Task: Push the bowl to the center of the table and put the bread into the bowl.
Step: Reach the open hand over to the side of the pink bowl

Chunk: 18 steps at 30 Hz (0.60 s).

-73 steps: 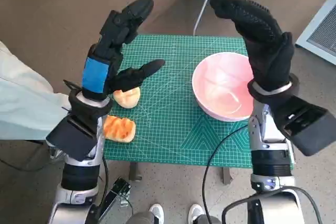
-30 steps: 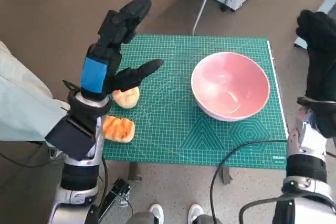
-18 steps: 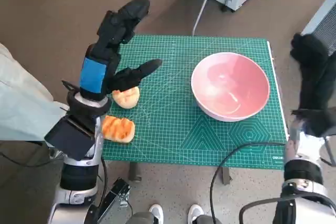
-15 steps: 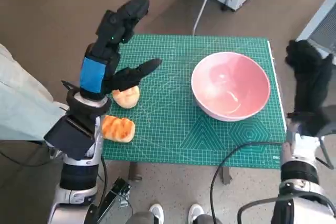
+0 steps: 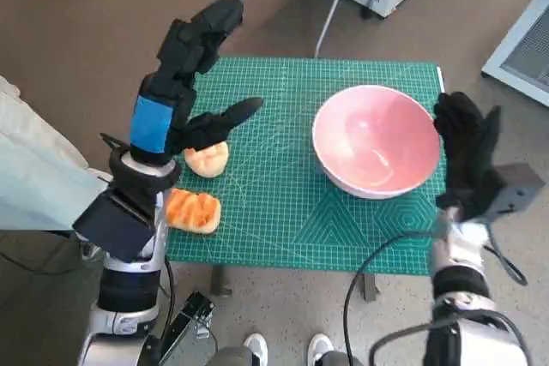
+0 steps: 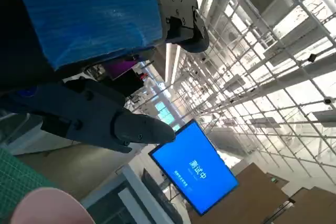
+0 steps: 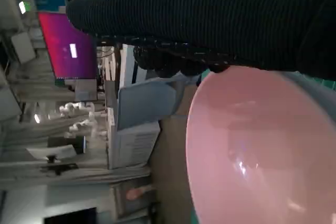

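Bowl (image 5: 376, 140): head view shows it and bread (image 5: 207, 159); both hands' fingers spread, empty.

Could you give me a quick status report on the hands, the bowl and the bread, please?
Left hand open, raised over the bread. Right hand open beside the pink bowl's right rim. Bowl right of centre, empty. Two bread pieces at left edge; nothing between.

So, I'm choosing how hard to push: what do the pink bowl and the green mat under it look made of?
The round pink bowl looks like glossy plastic or glazed ceramic: its inside shows bright highlights. The green gridded mat looks like matte rubbery cutting-mat material, printed with white lines and showing little glare.
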### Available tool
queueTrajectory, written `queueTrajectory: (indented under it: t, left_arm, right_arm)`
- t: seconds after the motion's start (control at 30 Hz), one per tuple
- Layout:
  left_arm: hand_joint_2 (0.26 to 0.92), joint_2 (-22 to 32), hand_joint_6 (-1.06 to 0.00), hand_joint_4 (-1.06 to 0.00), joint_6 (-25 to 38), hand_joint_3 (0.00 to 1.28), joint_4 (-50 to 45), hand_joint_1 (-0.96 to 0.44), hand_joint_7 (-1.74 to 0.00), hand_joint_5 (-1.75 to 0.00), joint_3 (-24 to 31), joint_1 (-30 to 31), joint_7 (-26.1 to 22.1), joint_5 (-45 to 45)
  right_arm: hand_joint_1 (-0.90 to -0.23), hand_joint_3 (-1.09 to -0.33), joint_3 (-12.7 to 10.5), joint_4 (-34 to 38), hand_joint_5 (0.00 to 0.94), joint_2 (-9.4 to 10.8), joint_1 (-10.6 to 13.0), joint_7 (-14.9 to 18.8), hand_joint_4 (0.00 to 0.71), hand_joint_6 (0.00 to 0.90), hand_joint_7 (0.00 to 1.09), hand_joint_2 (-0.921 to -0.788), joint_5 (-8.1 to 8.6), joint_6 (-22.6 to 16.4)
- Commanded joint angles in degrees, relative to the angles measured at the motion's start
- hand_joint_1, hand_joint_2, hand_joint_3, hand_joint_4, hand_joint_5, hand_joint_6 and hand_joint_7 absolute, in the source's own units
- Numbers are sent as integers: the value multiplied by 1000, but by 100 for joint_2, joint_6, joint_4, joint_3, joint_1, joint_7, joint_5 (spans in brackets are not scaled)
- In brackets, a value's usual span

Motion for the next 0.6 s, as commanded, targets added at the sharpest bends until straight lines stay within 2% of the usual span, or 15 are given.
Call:
queueTrajectory:
  t: [0.03,0.6]
  left_arm:
    - [921,100,-142,-333,38,173,-106,-364,-535,0,43,90,-29,-41]
    - [921,185,-142,-333,120,174,-431,-367,-522,0,104,411,-43,-139]
  right_arm:
    - [-548,-923,-62,195,21,212,-19,8,198,22,588,-921,67,330]
    - [-546,-937,-367,326,15,602,-433,-138,206,33,557,-921,195,950]
